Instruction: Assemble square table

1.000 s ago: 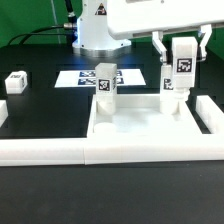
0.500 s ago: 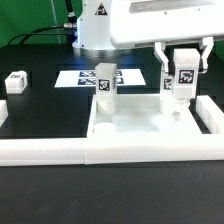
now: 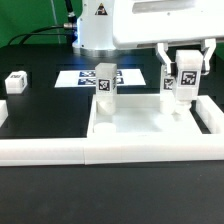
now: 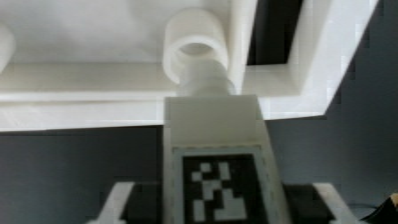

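Observation:
The square table slab [image 3: 140, 128] lies flat, rim up, behind the front wall. One white tagged leg [image 3: 106, 82] stands upright at its back corner on the exterior view's left. My gripper [image 3: 183, 66] is shut on a second tagged leg [image 3: 181, 80] and holds it upright over the front corner on the exterior view's right, its lower end a little above the slab. In the wrist view the held leg [image 4: 217, 140] runs from between my fingers [image 4: 125, 200] down toward the slab corner [image 4: 89, 95]. A third leg block [image 3: 16, 81] lies loose on the exterior view's far left.
A long low white border wall [image 3: 50, 152] runs along the front, with a side piece [image 3: 212, 112] on the exterior view's right. The marker board [image 3: 78, 77] lies flat behind the slab. The robot base [image 3: 95, 30] stands at the back.
My gripper has come down a little with the leg in it, bringing the leg's lower end nearer to the slab's corner. Nothing else has moved.

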`<control>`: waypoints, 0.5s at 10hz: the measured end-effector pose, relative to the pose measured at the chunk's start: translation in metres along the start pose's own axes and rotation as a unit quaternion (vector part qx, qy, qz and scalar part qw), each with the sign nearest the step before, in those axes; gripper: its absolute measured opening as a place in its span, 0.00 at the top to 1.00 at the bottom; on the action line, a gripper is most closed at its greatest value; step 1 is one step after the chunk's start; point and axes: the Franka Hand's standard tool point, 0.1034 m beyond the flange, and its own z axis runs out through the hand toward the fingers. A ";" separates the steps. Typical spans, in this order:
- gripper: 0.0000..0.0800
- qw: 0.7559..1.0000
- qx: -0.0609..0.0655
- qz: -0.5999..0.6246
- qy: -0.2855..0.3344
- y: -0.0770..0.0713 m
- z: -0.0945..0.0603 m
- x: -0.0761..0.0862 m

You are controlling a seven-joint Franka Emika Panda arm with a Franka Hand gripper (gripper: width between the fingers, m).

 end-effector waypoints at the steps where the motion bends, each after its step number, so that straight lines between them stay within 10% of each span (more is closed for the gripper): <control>1: 0.64 1.000 -0.001 -0.002 0.001 0.000 0.011 0.004; 5: 0.64 0.999 0.001 -0.013 0.030 -0.005 0.020 0.009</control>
